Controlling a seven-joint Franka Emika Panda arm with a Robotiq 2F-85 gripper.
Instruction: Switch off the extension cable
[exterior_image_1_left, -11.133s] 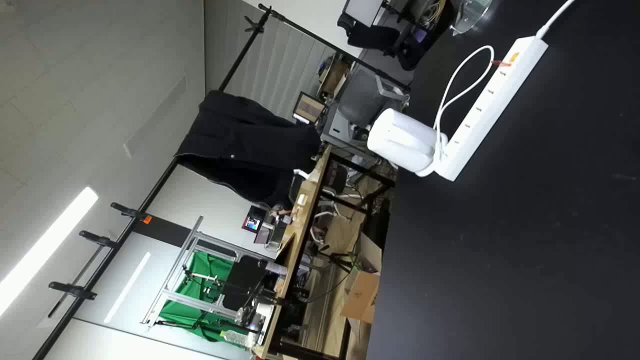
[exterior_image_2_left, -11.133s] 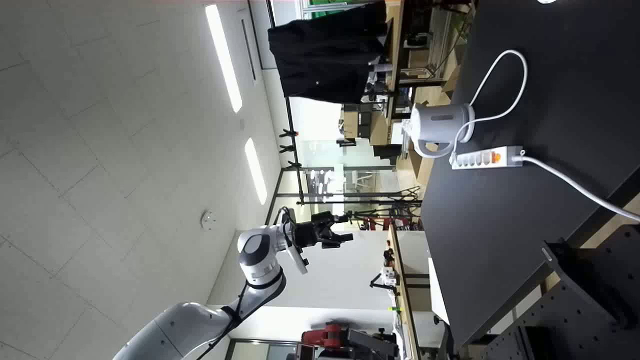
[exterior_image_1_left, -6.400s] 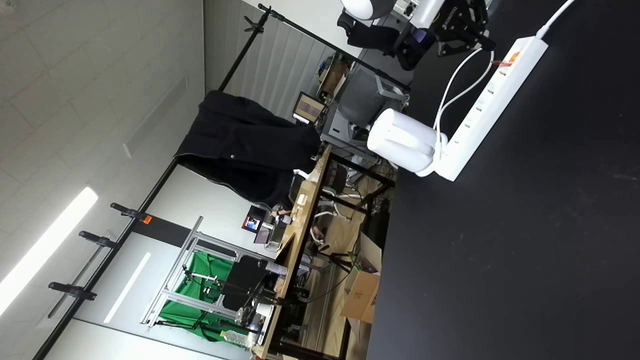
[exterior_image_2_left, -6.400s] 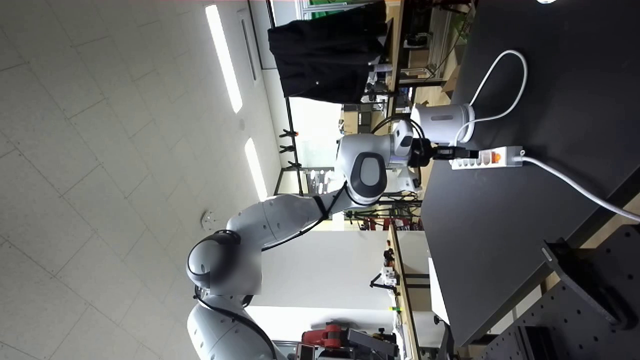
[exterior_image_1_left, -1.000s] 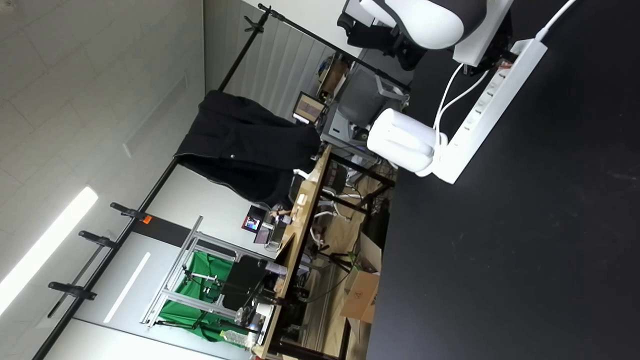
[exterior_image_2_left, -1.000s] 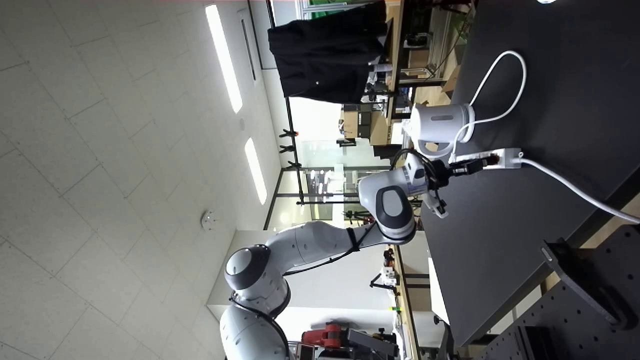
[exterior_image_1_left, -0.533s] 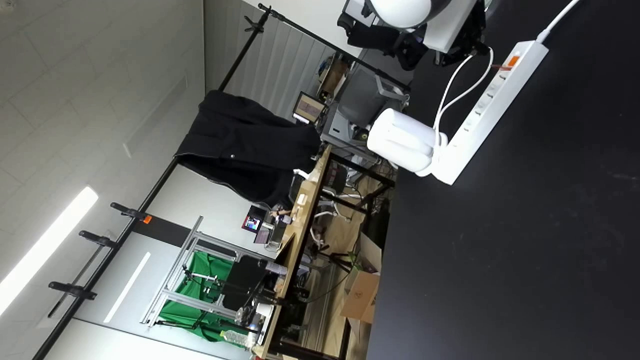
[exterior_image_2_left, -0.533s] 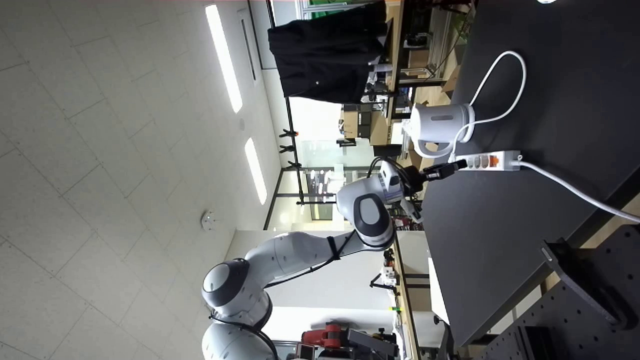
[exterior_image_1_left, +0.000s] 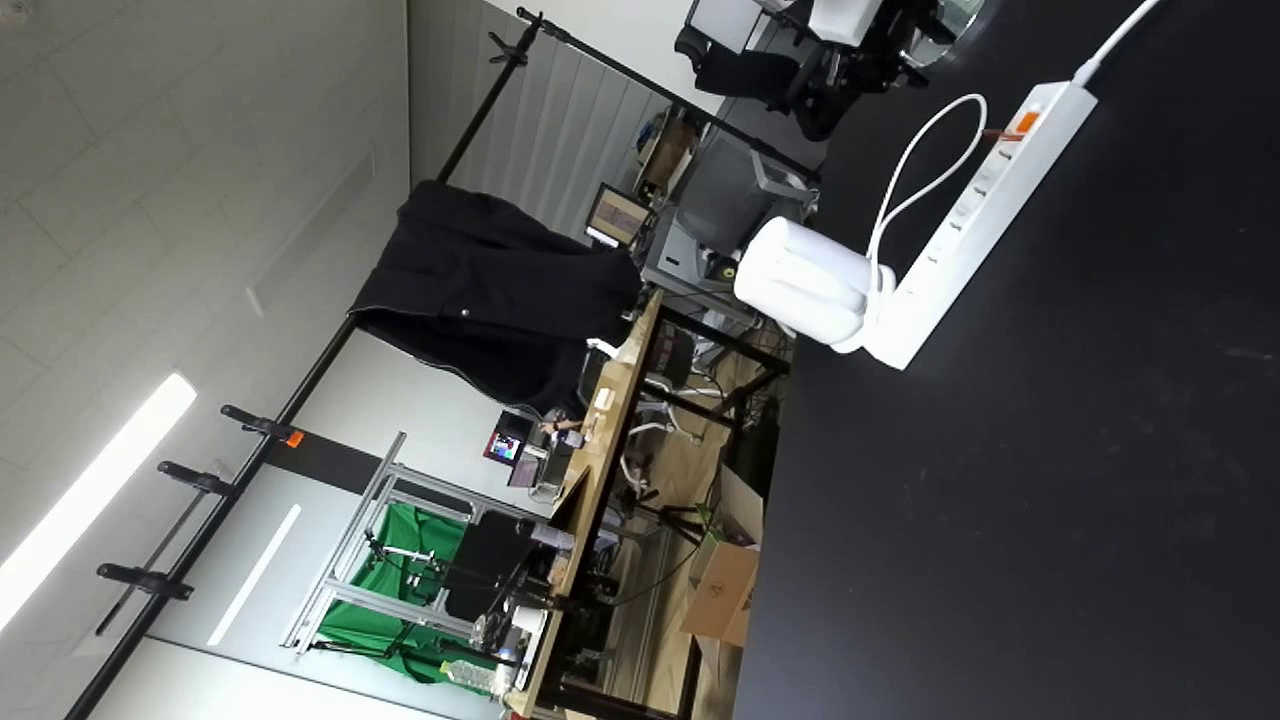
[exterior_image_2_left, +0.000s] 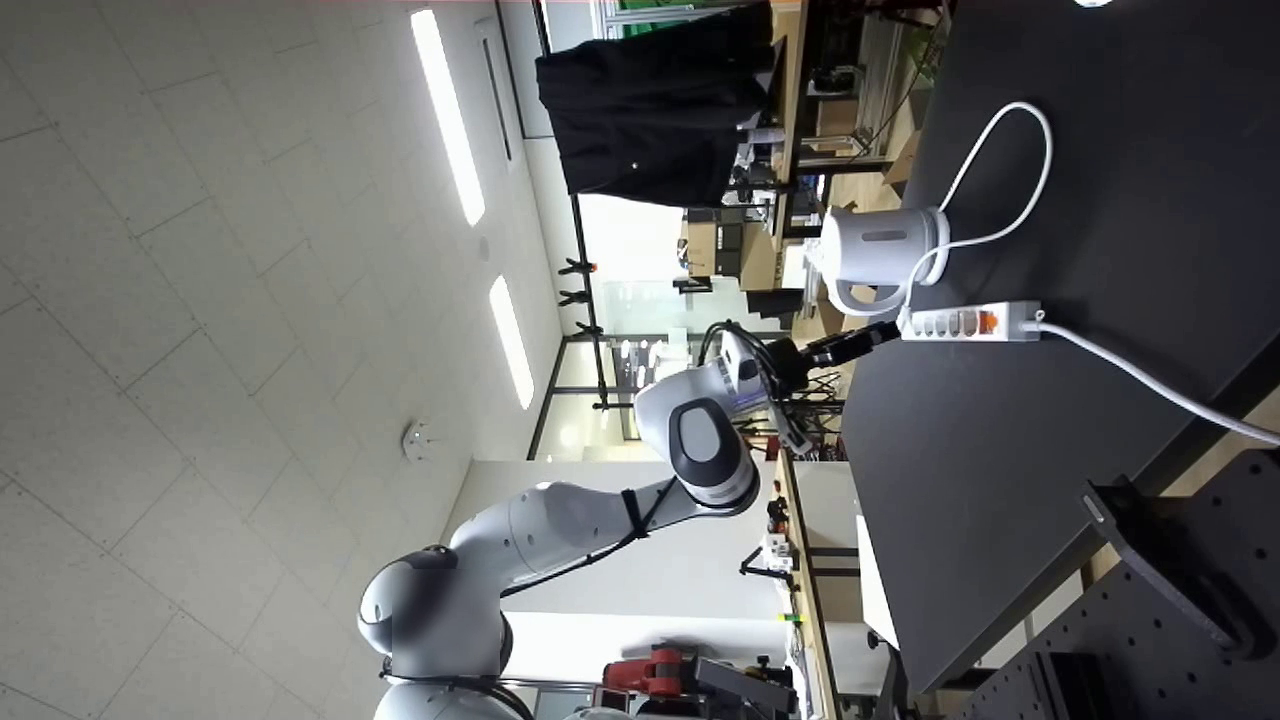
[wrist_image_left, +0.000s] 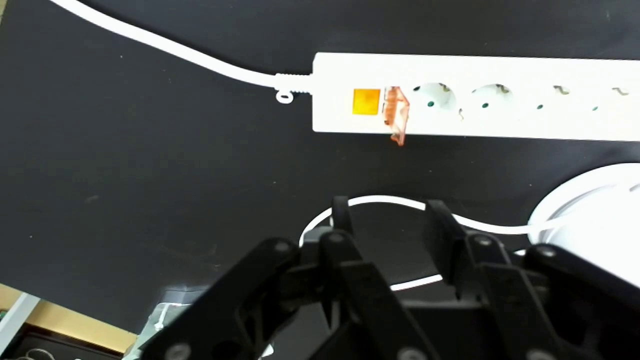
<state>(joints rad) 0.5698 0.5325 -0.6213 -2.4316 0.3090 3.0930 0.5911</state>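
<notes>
extension cable (wrist_image_left: 462, 92) is lying on the black table (wrist_image_left: 150, 165), a long white strip across the upper right of the wrist view. ok so the gripper (wrist_image_left: 390, 217): fingers spread well apart, got hold of nothing. the thin cord (wrist_image_left: 385, 199) you can see through that gap passes behind the fingertips, not pinched. the tips are apart from the strip, off one long edge of it, and in an exterior view the arm (exterior_image_2_left: 600, 530) reaches in behind them.

next out is the switch (wrist_image_left: 366, 101), a yellow-orange square near one end, with a reddish see-through flap (wrist_image_left: 397, 112) standing up just beside it. honestly can't tell if it's on or off. a thicker cord (wrist_image_left: 175, 47) leaves that same end. near the opposite end there's a white kettle (exterior_image_2_left: 885, 245), upright, and the thin cord loops from its base over to the strip. way behind, dark cloth (exterior_image_1_left: 500, 290) hangs on a black pole (exterior_image_1_left: 310, 380).
</notes>
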